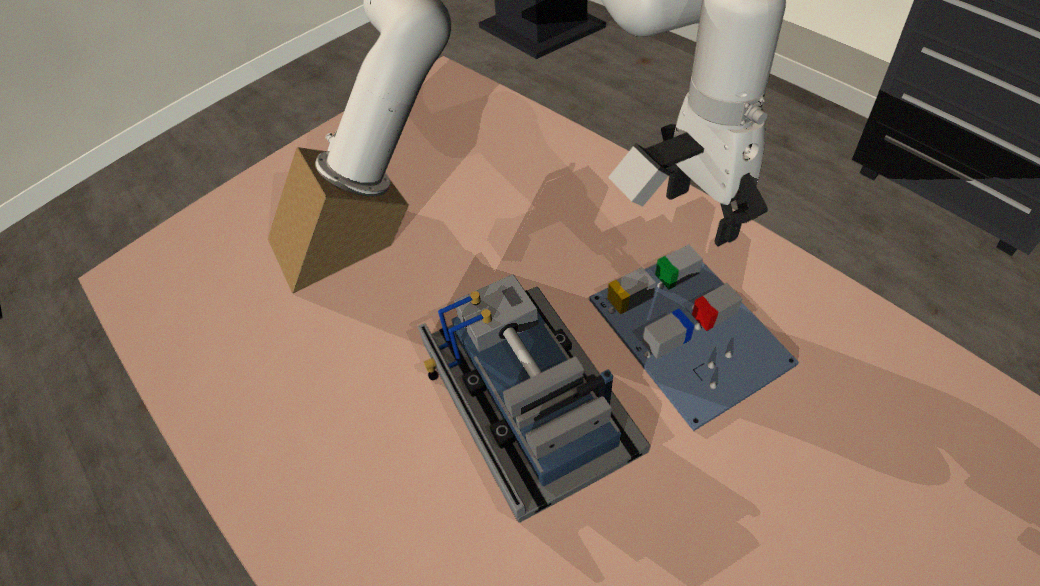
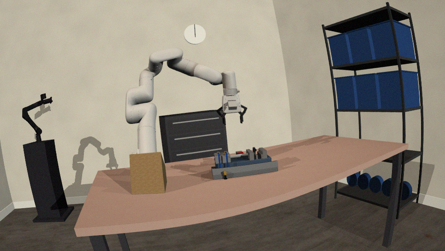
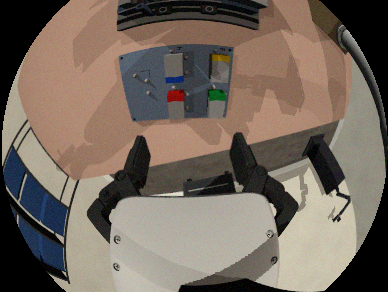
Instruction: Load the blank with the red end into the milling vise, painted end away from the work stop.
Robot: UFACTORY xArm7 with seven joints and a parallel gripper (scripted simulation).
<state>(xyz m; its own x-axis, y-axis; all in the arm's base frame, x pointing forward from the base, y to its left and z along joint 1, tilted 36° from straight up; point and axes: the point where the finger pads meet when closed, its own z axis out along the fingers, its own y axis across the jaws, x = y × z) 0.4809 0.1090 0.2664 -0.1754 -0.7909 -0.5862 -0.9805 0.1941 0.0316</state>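
Note:
The red-end blank (image 1: 722, 300) (image 2: 239, 152) (image 3: 176, 108) lies on the blue infeed plate (image 1: 760, 363) (image 3: 134, 106), its red end facing the blue-end blank (image 1: 663, 335) (image 3: 174, 64). The yellow-end blank (image 1: 618, 296) (image 3: 220, 72) and green-end blank (image 1: 685, 260) (image 3: 217, 108) also lie on the plate. My gripper (image 1: 701, 209) (image 2: 232, 122) (image 3: 189, 144) is open and empty, high above the table beyond the plate's red and green side. The vise's fixed jaw (image 1: 571, 429) and moving jaw (image 1: 544, 387) have no blank between them. The dark work stop is small; the low bars are mostly hidden.
Small pins (image 1: 711, 363) (image 3: 146, 80) stand on the infeed plate, some beside the blanks. Blue hoses (image 1: 465, 325) (image 2: 219, 160) rise at the vise's other end. The arm's wooden base block (image 1: 349, 236) (image 2: 146, 174) stands on the table beyond that hose end.

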